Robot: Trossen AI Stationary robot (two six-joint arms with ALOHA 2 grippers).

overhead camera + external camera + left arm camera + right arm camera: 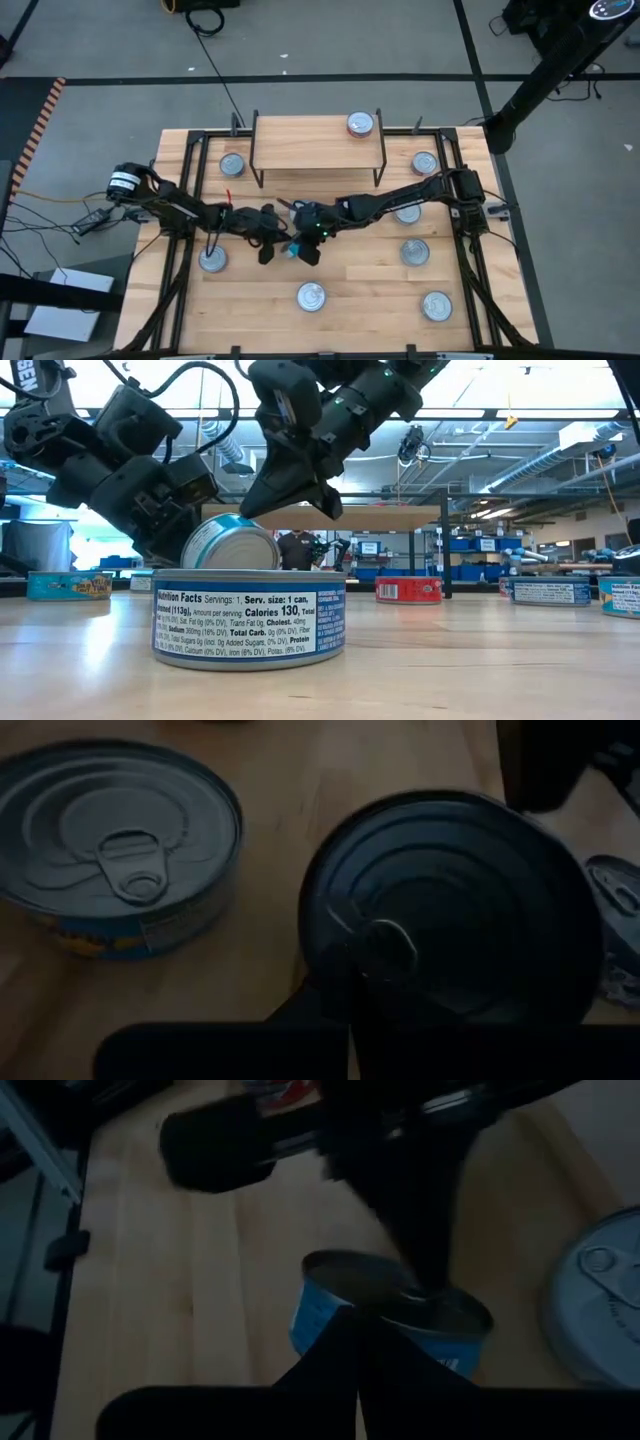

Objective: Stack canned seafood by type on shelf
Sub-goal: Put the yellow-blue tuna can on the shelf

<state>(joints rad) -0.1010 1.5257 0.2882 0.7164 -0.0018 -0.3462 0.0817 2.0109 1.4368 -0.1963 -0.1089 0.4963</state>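
My left gripper is shut on a teal-labelled tin at the table's middle. The tin is tilted, and its silver pull-tab top faces the left wrist camera. My right gripper is shut, close beside and above this tin. The shelf stands at the far edge and bears one red tin on its right part. A tin with a blue-edged white label stands near the front edge and hides the held tin's lower part in the low view. My left gripper holds the teal tin by its pull tab. Both fingers, shut together, come down from above onto the tin's top. The tin sits tilted. I cannot tell whether it is clear of the table. My right gripper's shut fingertips lie over the tin's rim in its wrist view. I cannot tell whether they touch it.
Several other tins stand singly on the tabletop: at the left, the far left, the far right, the right and the near right. Black rails run along the table's sides.
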